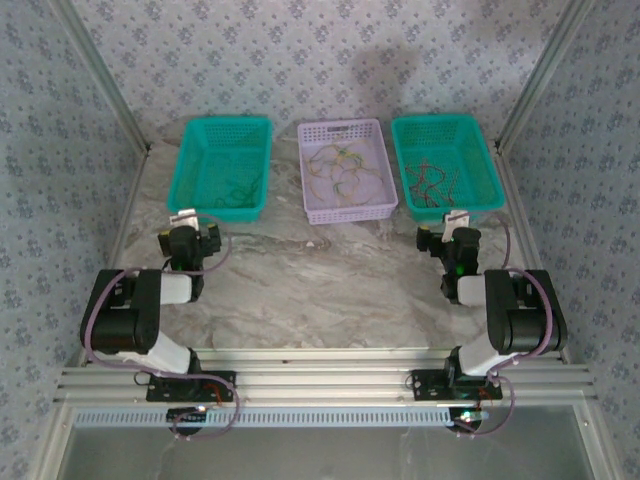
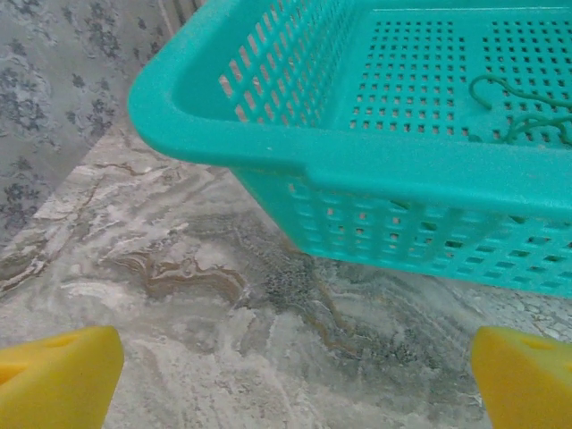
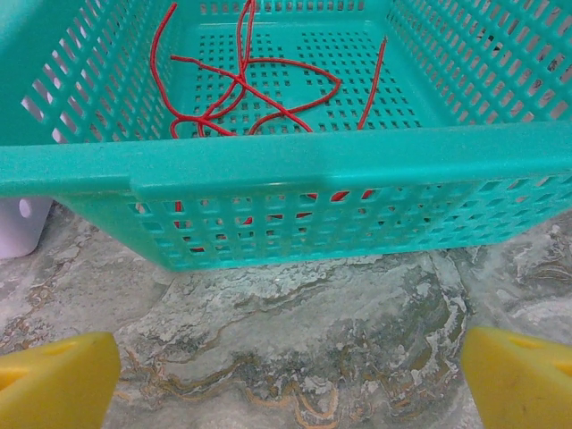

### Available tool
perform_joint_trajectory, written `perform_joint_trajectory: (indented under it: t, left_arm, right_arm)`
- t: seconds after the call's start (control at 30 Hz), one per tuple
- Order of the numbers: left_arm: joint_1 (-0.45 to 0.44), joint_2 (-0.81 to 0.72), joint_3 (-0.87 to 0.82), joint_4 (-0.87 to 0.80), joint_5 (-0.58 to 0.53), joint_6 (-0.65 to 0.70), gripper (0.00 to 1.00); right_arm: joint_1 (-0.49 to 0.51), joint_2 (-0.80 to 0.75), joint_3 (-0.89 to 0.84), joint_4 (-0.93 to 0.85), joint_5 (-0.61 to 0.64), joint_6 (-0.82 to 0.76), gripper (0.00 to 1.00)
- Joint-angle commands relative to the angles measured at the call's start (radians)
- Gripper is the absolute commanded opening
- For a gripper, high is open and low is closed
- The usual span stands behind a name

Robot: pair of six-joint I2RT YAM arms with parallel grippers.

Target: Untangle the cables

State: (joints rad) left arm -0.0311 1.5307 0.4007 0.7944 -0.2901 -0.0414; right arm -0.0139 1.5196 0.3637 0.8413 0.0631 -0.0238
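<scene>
A tangle of thin cables (image 1: 343,168) in green, yellow and whitish strands lies in the lilac middle basket (image 1: 310,170). Red cables (image 3: 241,80) lie in the right teal basket (image 3: 295,165), seen from above as red strands (image 1: 432,180). Green cables (image 2: 523,112) rest in the left teal basket (image 2: 268,143), and from above they show as green strands (image 1: 235,192). My left gripper (image 1: 190,232) is open just in front of the left basket, yellow fingertips (image 2: 54,380) wide apart over bare table. My right gripper (image 1: 447,232) is open in front of the right basket, with nothing between its yellow fingertips (image 3: 518,375).
The three baskets stand in a row at the back of the marble table (image 1: 320,280). Patterned walls and slanted metal frame posts (image 1: 100,70) enclose the sides. An aluminium rail (image 1: 320,385) carries both arm bases at the near edge.
</scene>
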Motion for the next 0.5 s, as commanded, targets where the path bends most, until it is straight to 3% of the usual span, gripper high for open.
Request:
perform_joint_trajectory:
  t: [0.0, 0.47]
  left_arm:
    - [0.016, 0.003, -0.004, 0.051, 0.056, -0.017, 1.0]
    - [0.014, 0.003, -0.008, 0.058, 0.053, -0.016, 1.0]
  right_arm:
    - [-0.008, 0.007, 0.02, -0.01, -0.005, -0.002, 1.0]
    - [-0.008, 0.007, 0.02, -0.01, -0.005, -0.002, 1.0]
